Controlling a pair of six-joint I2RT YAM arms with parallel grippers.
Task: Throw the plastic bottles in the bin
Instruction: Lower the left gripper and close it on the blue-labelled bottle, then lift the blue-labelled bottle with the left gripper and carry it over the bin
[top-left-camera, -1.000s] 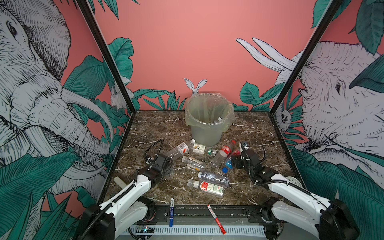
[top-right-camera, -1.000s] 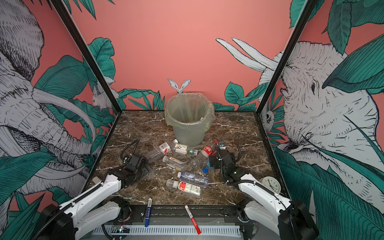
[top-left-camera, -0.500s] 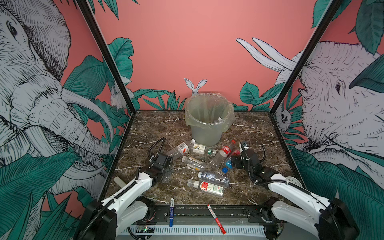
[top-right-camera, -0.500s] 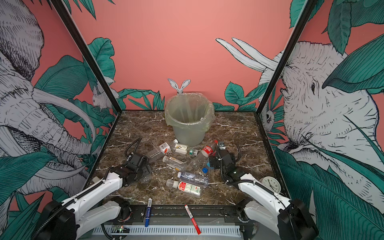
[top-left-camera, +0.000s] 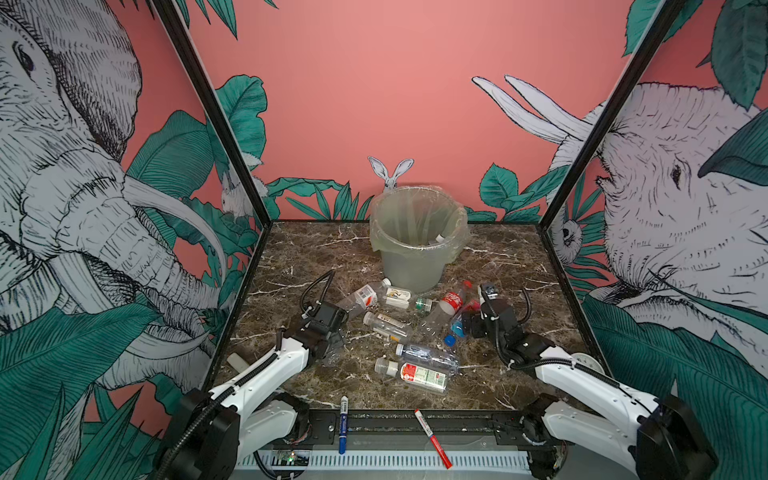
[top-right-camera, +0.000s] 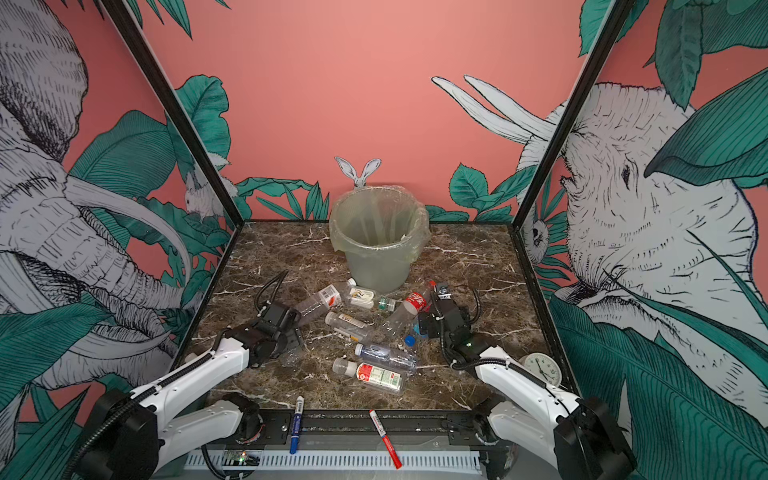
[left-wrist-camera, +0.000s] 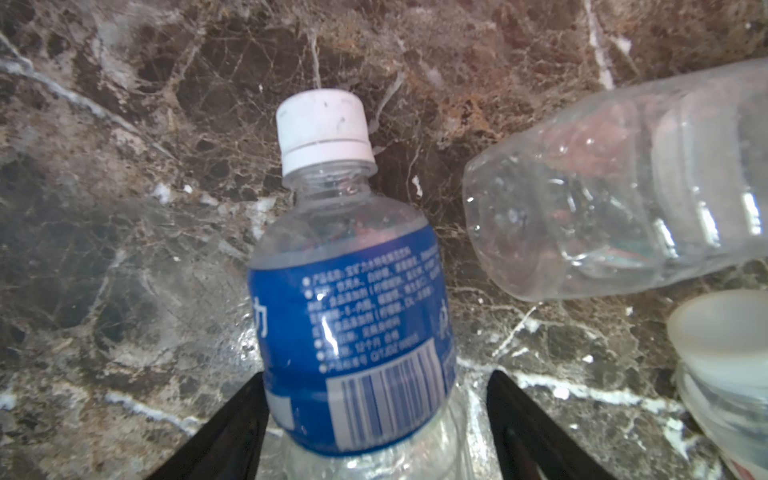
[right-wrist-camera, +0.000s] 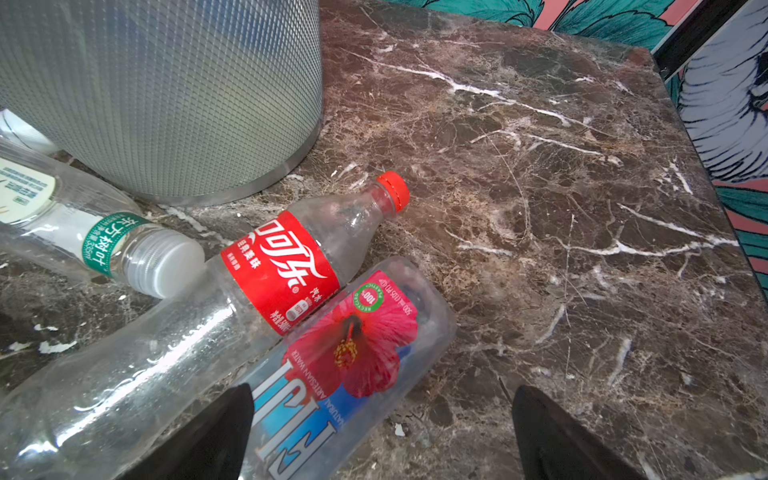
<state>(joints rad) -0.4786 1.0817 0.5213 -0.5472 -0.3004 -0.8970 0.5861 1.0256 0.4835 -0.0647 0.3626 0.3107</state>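
Fiji bottle (right-wrist-camera: 332, 374), right of centre: "FIJI", "NATURAL ARTESIAN WATER", "100% RECYCLED PLASTIC", "500 mL (1.05 PT)". Cola bottle (right-wrist-camera: 286, 270), touching it on the left: Chinese Coca-Cola logo, white on red. Green-band bottle (right-wrist-camera: 108, 245), further left: "东方树叶", "335ml" (tiny). Blue-label bottle (left-wrist-camera: 353, 316), left side, near: barcode, big "力", "12个月"; the rest of the fine print is unreadable.

The plastic bottles (top-left-camera: 419, 376) are glossy, the marble table (top-left-camera: 519, 257) polished, the bin (right-wrist-camera: 166, 95) grid-textured.
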